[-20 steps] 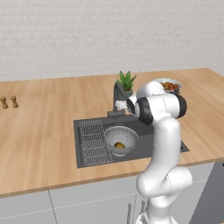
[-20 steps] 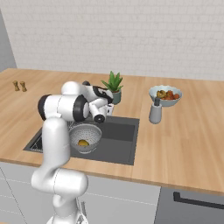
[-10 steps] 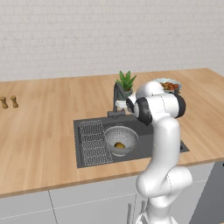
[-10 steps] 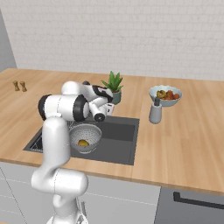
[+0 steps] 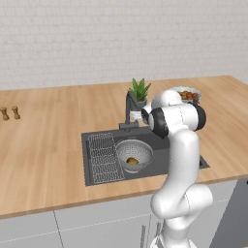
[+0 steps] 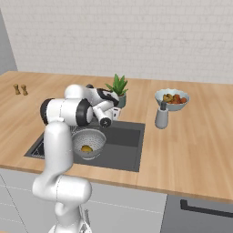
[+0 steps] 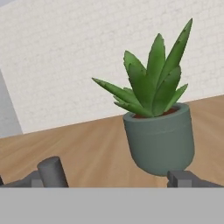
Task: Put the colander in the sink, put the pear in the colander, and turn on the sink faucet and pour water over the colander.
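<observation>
The grey mesh colander (image 5: 134, 154) sits in the dark sink (image 5: 97, 170), right of the wire rack (image 5: 103, 157). The yellow-brown pear (image 5: 131, 161) lies inside it. In the right base view the colander (image 6: 89, 140) and pear (image 6: 86, 148) lie below my forearm. The slim dark faucet (image 5: 129, 109) rises at the sink's back edge. My gripper (image 5: 144, 114) is level with the faucet, just to its right. In the hand view the gripper (image 7: 109, 183) is open, with a grey cylinder (image 7: 52, 171) standing next to the left fingertip (image 7: 30, 180).
A green potted plant (image 7: 159, 131) stands on the wooden counter straight ahead of the hand, behind the faucet. A pale fruit bowl (image 6: 172, 99) and a grey bottle (image 6: 161, 117) stand right of the sink. Two tiny brown shakers (image 5: 9, 113) are far left.
</observation>
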Robot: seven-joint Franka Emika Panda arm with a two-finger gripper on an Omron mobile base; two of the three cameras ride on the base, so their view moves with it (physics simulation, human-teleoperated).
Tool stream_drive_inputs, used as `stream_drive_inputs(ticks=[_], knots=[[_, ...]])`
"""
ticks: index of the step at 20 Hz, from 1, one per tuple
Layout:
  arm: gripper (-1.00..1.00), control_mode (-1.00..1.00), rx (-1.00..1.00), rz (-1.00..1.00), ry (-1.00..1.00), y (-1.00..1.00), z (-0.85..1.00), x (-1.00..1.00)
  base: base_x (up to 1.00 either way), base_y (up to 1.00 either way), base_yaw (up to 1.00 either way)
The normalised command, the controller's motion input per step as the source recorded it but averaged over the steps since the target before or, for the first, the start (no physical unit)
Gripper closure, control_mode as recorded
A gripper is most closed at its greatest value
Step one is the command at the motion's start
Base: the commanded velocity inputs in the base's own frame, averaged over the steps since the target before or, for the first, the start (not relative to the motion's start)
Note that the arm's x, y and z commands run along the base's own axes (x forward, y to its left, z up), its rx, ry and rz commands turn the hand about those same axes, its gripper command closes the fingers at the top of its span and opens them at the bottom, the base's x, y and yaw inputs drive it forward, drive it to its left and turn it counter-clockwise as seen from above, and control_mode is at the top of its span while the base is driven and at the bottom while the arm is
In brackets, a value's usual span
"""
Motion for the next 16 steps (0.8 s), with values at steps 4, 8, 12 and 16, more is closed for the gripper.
stream_drive_inputs(ticks=[4, 8, 12, 16], knots=[[-1.0, -1.0, 0.0, 0.01, 0.0, -0.36, 0.0, 0.0, 0.0, 0.0, 0.0], [-1.0, -1.0, 0.0, 0.0, 0.0, -0.64, 0.0, 0.0, 0.0, 0.0, 0.0], [-1.0, -1.0, 0.01, 0.03, 0.0, -0.92, 0.0, 0.0, 0.0, 0.0, 0.0], [-1.0, -1.0, 0.01, 0.03, 0.0, -0.94, 0.0, 0.01, 0.0, 0.0, 0.0]])
